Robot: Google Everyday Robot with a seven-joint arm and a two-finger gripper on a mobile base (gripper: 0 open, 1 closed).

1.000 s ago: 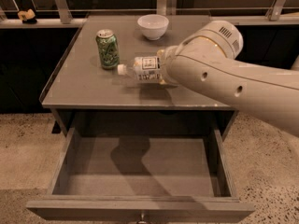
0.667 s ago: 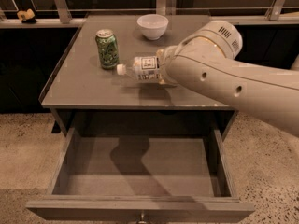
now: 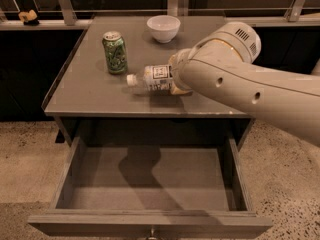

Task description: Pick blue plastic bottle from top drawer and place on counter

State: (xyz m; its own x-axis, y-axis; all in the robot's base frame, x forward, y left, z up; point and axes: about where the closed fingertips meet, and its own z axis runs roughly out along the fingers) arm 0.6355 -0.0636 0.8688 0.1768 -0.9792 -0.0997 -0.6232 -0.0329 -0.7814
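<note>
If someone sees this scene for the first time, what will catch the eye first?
The big white arm reaches in from the right over the counter, with its gripper at the base end of the bottle, which lies on its side near the middle. Below, the drawer stands wide open with nothing showing inside. A green can and a white bowl stand further back.

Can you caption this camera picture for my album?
Tool at the blue plastic bottle lying on the counter beside a green can; top drawer open.
</note>
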